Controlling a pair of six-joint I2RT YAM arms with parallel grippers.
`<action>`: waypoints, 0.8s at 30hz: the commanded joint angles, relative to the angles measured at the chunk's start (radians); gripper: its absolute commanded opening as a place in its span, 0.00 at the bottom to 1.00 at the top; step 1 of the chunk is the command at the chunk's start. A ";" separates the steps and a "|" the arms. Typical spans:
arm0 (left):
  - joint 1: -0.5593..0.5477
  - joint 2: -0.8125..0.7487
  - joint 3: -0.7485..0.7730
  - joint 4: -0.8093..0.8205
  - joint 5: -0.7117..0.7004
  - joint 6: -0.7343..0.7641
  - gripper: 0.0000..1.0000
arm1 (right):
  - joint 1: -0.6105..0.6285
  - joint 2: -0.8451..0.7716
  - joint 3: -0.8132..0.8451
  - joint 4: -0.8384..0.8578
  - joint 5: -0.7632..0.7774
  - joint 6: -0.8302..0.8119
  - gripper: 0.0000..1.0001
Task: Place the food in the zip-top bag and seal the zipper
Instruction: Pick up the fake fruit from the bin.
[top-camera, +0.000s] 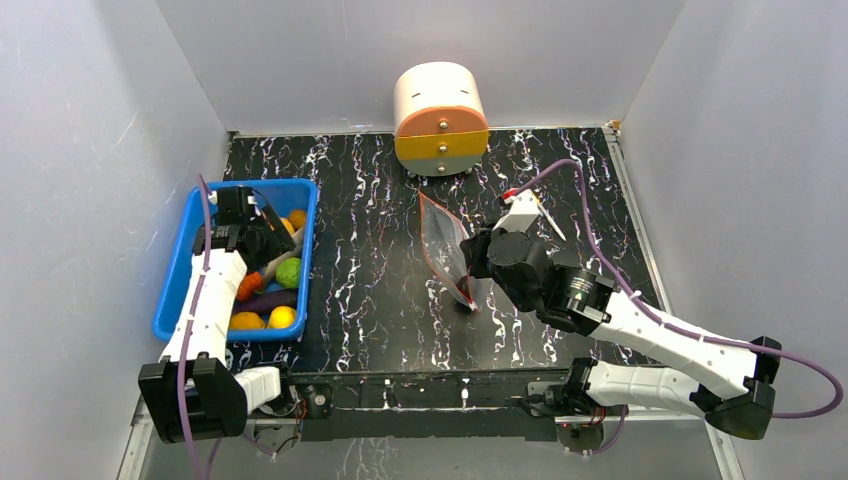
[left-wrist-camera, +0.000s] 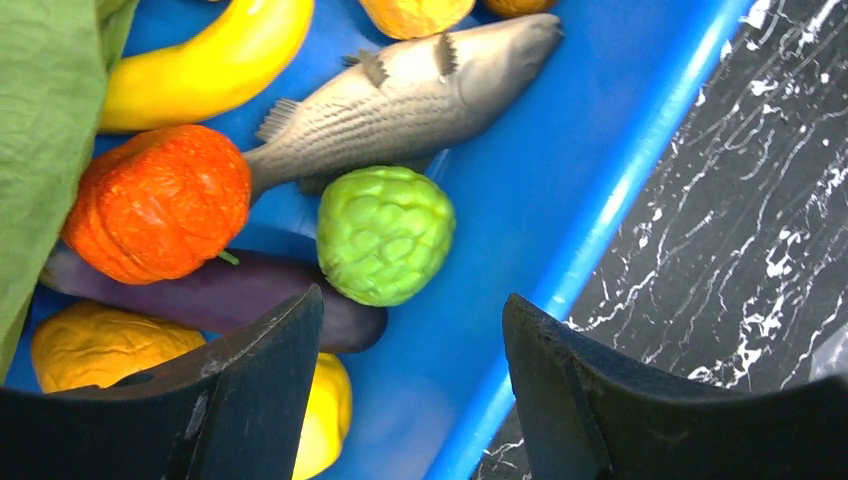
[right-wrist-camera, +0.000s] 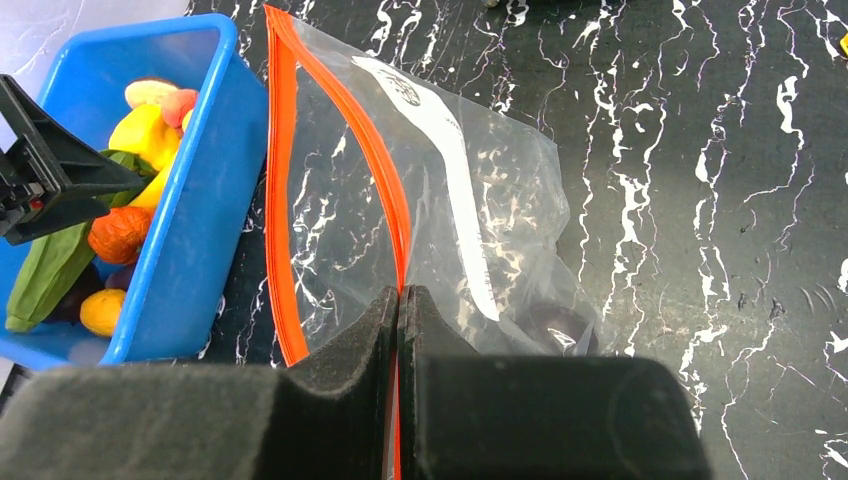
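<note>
Top external view, loading step: the right hand (top-camera: 470, 262), jaws pressed shut on one lip of the zip-top bag (top-camera: 445, 245), holds it up on edge at mid-bench (top-camera: 370, 280). The zipper (right-wrist-camera: 283, 180) gapes toward the blue bin (top-camera: 305, 215), and the left hand (left-wrist-camera: 412, 305) hangs wide open and empty over the food (left-wrist-camera: 160, 205), nearest the green ball (left-wrist-camera: 385, 235). The next move likely calls for lowering, closing on one piece and carrying it to the mouth. A dark lump (right-wrist-camera: 560, 325) seems to lie inside the bag, blurred by glare.
</note>
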 joint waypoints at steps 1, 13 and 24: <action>0.057 0.005 -0.032 0.045 0.042 0.030 0.63 | 0.003 -0.019 0.005 0.030 0.000 -0.013 0.00; 0.070 0.063 -0.135 0.105 0.130 0.029 0.68 | 0.003 -0.013 0.001 0.031 -0.008 -0.004 0.00; 0.069 0.106 -0.187 0.159 0.111 0.031 0.76 | 0.003 -0.011 0.002 0.029 -0.010 0.007 0.00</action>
